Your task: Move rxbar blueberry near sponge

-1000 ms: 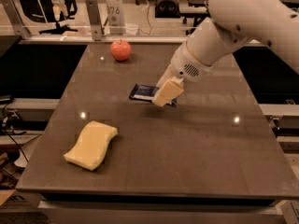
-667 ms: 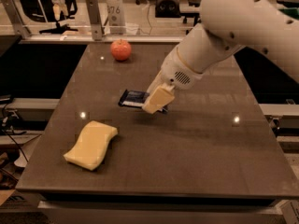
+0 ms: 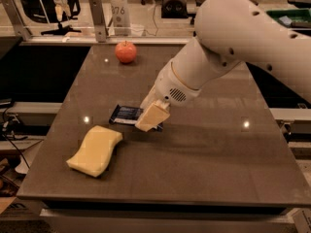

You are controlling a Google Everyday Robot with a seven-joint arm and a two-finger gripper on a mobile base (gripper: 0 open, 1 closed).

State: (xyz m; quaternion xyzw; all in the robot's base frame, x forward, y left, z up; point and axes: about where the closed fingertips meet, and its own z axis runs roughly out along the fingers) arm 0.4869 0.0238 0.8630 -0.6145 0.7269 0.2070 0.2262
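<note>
We saw the rxbar blueberry (image 3: 125,114) left of the table's (image 3: 209,174) middle, its right end clamped in the pincer (image 3: 152,117). The sponge (image 3: 95,150) lay near, in front and to its left. 1 apple (image 3: 126,52) sat well apart by the far edge.

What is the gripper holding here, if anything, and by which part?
The gripper grips the rxbar blueberry by the end farther from the sponge.

yellowish gripper (image 3: 152,117) at dk-blue rxbar blueberry (image 3: 125,114) — sponge (image 3: 95,150) pale yellow
</note>
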